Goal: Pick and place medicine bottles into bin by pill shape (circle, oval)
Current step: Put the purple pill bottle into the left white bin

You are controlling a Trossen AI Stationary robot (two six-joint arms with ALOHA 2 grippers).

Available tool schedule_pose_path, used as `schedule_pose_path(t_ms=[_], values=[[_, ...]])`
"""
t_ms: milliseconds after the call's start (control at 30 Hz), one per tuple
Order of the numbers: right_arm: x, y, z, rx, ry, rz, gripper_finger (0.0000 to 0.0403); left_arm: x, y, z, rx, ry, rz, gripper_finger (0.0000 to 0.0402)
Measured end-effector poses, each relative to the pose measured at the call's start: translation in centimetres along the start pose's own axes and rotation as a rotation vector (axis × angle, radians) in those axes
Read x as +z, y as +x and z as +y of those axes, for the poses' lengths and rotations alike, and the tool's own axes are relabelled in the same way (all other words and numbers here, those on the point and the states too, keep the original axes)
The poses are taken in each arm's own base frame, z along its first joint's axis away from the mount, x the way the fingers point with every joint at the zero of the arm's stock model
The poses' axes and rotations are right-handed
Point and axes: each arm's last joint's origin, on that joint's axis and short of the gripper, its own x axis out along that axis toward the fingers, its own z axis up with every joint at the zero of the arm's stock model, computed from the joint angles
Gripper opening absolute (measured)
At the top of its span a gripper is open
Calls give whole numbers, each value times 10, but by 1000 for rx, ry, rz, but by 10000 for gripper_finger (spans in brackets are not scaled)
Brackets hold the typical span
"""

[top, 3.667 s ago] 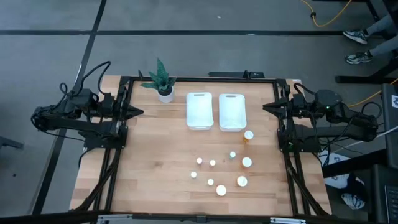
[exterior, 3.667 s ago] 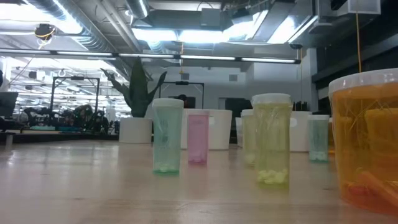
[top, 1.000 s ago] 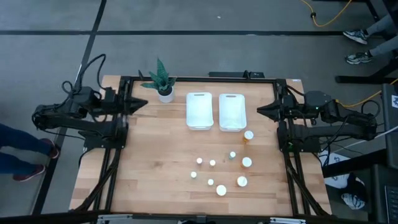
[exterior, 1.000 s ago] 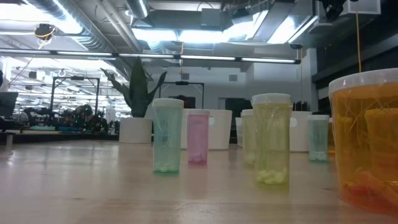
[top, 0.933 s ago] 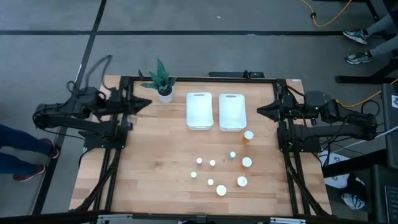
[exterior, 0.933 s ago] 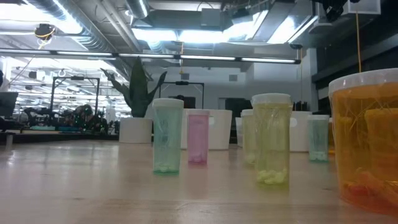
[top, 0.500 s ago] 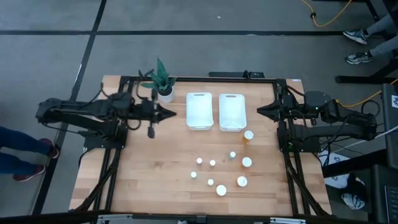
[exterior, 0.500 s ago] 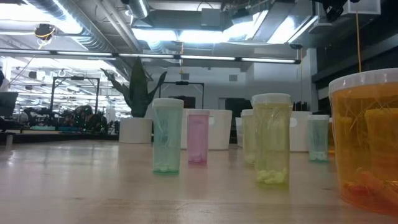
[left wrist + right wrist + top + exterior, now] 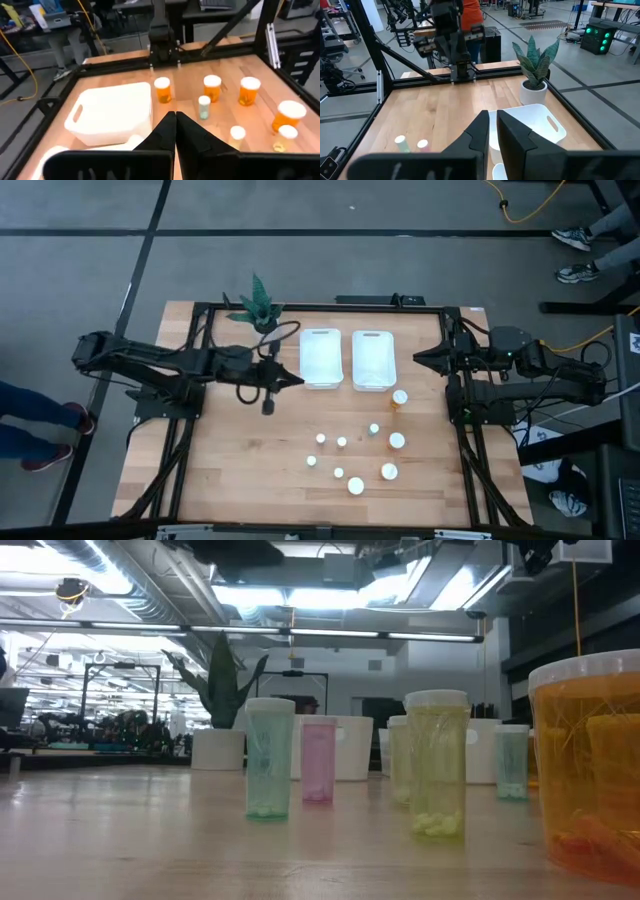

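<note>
In the high view the dark left gripper [image 9: 297,380] hung above the pale wooden table [image 9: 240,460] left of centre, just beside the left white plastic bin [image 9: 320,358], its fingers pinched together on nothing; the dark right gripper [image 9: 420,358] waited at the table's right edge, right of the second white plastic bin [image 9: 373,359], its fingers likewise closed and empty. The little white-capped medicine bottles [image 9: 355,455] stood scattered in the lower-centre of the frame, below the bins; one amber-orange bottle [image 9: 399,399] stood nearest the right bin. The green plant in its white pot [image 9: 258,310] sat at the upper left of the table, partly behind the left arm.
</note>
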Motion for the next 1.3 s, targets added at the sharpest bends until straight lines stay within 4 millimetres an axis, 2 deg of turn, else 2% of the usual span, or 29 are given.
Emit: schedule_pose_path(t_ms=[367, 500, 600, 733, 1000, 1133, 1300], values=[[0, 0, 0, 0, 0, 4, 39, -6, 45, -42, -181, 37, -132, 0], [0, 0, 0, -1, 0, 4, 39, -13, 54, -49, -190, -69, -99, 8], [0, 0, 0, 0, 0, 4, 39, -17, 58, -50, -188, -137, -71, 37], [0, 0, 0, 0, 0, 4, 39, -18, 59, -49, -178, -194, -61, 96], [-2, 0, 0, -2, 0, 19, 39, -20, 58, -54, -190, -199, -39, 197], [-2, 0, 0, -2, 0, 22, 39, -20, 57, -59, -206, -186, -29, 218], [-2, 0, 0, -2, 0, 22, 39, -23, 60, -63, -191, -236, -14, 215]])
